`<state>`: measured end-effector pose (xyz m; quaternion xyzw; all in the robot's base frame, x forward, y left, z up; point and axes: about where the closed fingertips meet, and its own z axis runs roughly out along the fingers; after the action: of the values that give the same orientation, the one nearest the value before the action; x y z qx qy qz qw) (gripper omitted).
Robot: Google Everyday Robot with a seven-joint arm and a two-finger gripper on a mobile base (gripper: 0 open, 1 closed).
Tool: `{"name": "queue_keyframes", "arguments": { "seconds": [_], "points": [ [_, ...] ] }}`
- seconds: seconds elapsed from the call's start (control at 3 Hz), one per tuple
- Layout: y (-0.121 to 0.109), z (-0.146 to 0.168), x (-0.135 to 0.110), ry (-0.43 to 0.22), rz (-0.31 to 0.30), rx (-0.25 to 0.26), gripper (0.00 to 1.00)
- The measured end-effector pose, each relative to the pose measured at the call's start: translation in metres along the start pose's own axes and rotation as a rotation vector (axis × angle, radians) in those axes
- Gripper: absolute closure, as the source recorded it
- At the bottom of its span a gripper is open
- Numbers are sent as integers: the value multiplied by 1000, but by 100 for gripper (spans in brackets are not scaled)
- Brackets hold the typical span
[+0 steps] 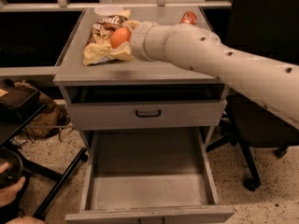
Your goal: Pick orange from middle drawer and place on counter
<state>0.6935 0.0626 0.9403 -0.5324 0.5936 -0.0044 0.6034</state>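
Observation:
My gripper is shut on the orange and holds it over the left middle of the counter, right by a crumpled chip bag. I cannot tell whether the orange touches the counter. My pale arm reaches in from the right across the counter. The middle drawer is pulled out below, and its bare grey floor holds nothing.
A red soda can stands at the counter's back right and a white bowl at the back. A drawer front with a black handle sits above the open drawer. An office chair stands right, a black stand left.

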Motion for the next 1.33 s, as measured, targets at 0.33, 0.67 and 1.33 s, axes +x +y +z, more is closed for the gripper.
{"name": "queue_keyframes", "arguments": {
  "seconds": [0.33,0.67,1.33],
  "points": [
    [11,19,-4,29,5,25,100],
    [27,37,20,106,49,-7,100],
    [11,42,91,258,122,7,100]
  ]
}}
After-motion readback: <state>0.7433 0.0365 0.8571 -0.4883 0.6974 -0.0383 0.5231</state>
